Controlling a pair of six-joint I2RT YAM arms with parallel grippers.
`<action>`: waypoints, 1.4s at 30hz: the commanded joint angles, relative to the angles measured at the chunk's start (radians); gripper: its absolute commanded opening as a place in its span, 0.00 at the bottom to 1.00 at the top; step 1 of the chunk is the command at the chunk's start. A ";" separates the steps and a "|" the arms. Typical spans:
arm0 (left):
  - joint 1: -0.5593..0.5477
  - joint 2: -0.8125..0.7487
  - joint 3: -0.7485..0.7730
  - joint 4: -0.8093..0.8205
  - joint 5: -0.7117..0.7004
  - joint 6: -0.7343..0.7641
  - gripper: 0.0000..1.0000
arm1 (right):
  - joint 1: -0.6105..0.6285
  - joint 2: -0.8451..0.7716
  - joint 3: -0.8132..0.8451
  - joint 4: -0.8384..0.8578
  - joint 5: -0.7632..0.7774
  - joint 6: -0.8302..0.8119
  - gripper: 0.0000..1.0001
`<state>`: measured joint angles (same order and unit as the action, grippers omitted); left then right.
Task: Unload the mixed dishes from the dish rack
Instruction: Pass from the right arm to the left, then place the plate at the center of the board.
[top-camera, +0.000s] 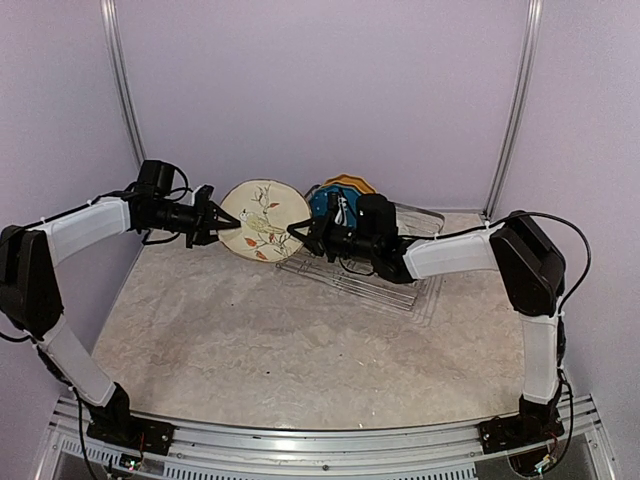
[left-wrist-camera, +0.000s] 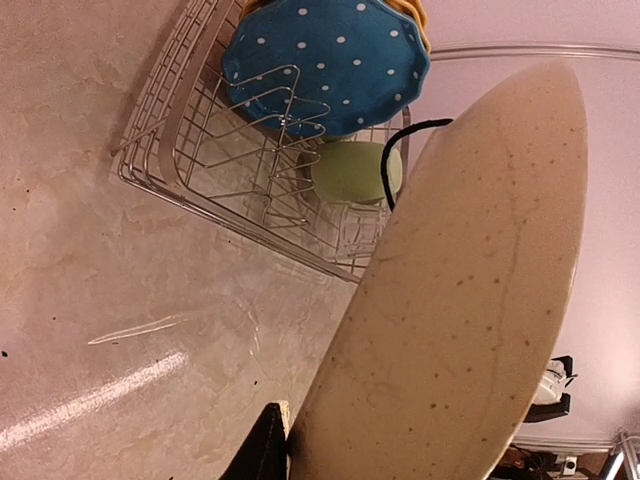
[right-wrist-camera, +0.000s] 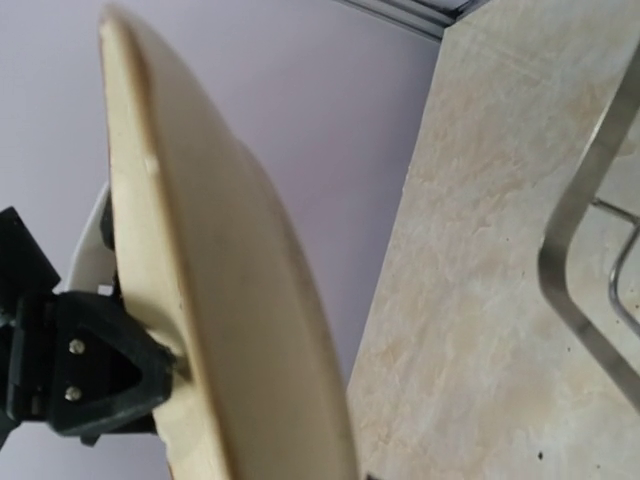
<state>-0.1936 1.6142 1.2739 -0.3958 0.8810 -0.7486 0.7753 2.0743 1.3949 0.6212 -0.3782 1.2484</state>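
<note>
The cream plate with the branch drawing (top-camera: 262, 220) is held upright in the air left of the dish rack (top-camera: 400, 290). My left gripper (top-camera: 222, 224) is closing on its left rim; one finger (left-wrist-camera: 265, 445) presses its speckled back (left-wrist-camera: 470, 300). My right gripper (top-camera: 300, 233) is closed on its right rim; in the right wrist view the plate (right-wrist-camera: 230, 300) fills much of the left half of the frame, with the left gripper (right-wrist-camera: 100, 375) at its far edge. The blue dotted plate (left-wrist-camera: 330, 60), an orange plate (top-camera: 345, 183) and the pale green mug (left-wrist-camera: 350, 170) stand in the rack (left-wrist-camera: 200, 190).
The rack stands at the back right by the purple wall, its wire rim (right-wrist-camera: 580, 200) close to my right wrist. The marble tabletop (top-camera: 300, 350) stretches in front of it. The glass and the small bowl do not show.
</note>
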 joint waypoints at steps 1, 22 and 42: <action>0.023 -0.018 0.007 -0.014 -0.015 0.023 0.19 | 0.007 -0.034 0.022 0.187 -0.009 0.004 0.00; 0.233 0.011 -0.007 -0.003 -0.015 -0.013 0.00 | -0.001 -0.144 0.056 -0.390 0.194 -0.411 0.97; 0.290 0.262 0.013 -0.022 -0.083 -0.035 0.00 | -0.017 -0.433 0.027 -0.701 0.614 -0.747 1.00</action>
<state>0.0959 1.8732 1.2572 -0.5041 0.7254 -0.7700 0.7727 1.7683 1.5665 -0.1921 0.2302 0.5877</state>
